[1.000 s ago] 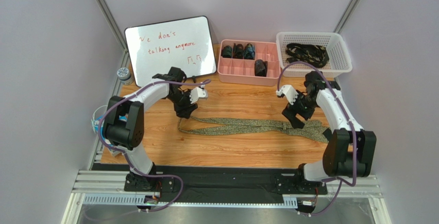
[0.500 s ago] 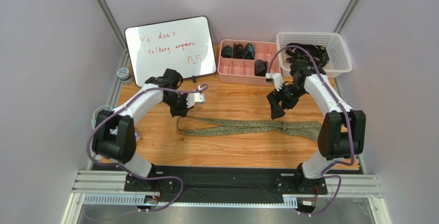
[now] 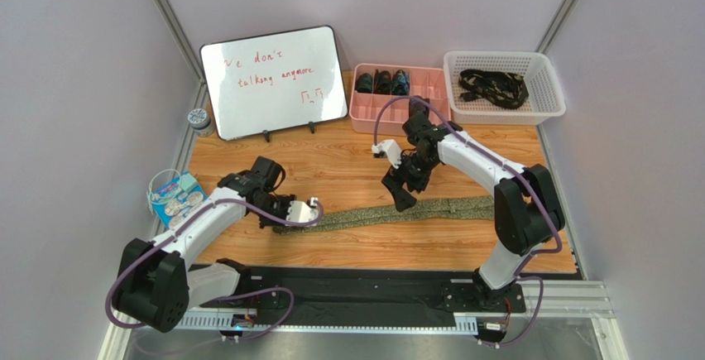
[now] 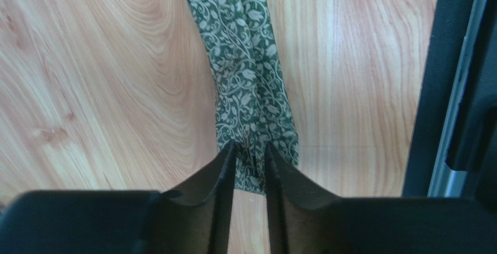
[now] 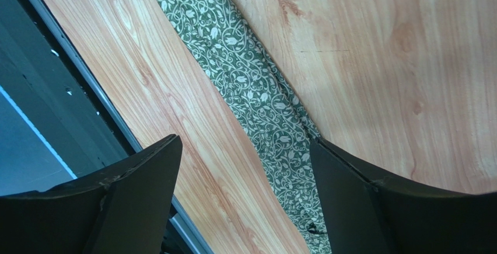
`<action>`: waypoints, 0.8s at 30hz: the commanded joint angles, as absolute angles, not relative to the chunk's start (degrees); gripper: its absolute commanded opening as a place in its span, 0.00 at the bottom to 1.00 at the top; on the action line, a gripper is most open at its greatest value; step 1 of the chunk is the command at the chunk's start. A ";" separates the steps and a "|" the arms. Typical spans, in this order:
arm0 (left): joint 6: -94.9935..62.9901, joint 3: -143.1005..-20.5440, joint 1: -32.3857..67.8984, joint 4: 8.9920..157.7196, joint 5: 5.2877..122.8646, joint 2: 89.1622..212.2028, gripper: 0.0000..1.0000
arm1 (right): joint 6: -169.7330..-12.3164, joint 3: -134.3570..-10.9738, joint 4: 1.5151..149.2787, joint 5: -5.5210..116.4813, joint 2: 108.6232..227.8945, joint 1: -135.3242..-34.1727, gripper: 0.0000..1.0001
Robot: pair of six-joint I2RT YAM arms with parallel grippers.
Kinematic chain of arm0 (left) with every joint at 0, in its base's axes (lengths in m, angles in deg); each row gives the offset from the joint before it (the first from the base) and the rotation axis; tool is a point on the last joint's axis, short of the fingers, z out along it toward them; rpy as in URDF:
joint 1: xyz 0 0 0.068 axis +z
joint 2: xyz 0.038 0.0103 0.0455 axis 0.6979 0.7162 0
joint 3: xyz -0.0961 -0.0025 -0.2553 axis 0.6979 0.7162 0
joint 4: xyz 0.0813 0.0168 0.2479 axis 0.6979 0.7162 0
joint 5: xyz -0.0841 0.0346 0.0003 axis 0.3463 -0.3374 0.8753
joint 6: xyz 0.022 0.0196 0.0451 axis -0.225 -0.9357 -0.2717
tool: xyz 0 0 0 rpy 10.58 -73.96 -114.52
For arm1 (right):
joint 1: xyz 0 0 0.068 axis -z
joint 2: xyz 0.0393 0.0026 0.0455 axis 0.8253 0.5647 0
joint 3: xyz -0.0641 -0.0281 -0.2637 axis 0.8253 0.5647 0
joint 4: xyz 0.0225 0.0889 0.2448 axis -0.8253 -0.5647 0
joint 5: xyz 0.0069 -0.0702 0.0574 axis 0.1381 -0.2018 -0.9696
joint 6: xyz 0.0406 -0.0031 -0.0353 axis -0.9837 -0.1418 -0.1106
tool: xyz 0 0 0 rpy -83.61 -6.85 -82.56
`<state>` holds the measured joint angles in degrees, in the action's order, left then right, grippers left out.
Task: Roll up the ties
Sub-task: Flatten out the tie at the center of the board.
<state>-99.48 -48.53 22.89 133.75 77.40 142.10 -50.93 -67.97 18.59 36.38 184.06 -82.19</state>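
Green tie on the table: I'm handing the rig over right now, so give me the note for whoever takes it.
Left gripper: shut on the left end of the green tie.
Right gripper: open, over the tie's middle.
Green tie: lies flat across the table, unrolled.
Done: dark rolls sit in the pink organiser.
Left: roll the green tie, then the black ties in the white basket.
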 commanded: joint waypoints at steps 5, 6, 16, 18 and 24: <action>-98.09 -55.96 22.81 140.65 81.56 141.53 0.72 | -44.50 -62.87 27.03 44.84 182.28 -88.22 0.98; -95.29 -56.84 22.81 140.65 82.26 142.59 0.80 | -44.05 -62.60 27.73 45.27 182.36 -88.66 1.00; -89.54 -62.22 22.37 142.76 82.10 159.03 1.00 | -39.56 -57.16 32.66 48.53 183.42 -90.86 0.99; -89.28 -61.16 21.76 141.28 79.48 159.82 1.00 | -39.21 -55.49 34.76 50.01 183.59 -91.13 0.97; -88.14 -56.41 20.00 132.75 71.91 159.48 0.83 | -39.91 -53.20 37.75 51.43 183.68 -91.31 0.91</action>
<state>-89.21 -57.95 20.60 137.18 76.11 160.16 -40.64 -55.20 32.86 50.02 183.95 -90.87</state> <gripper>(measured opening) 0.866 0.934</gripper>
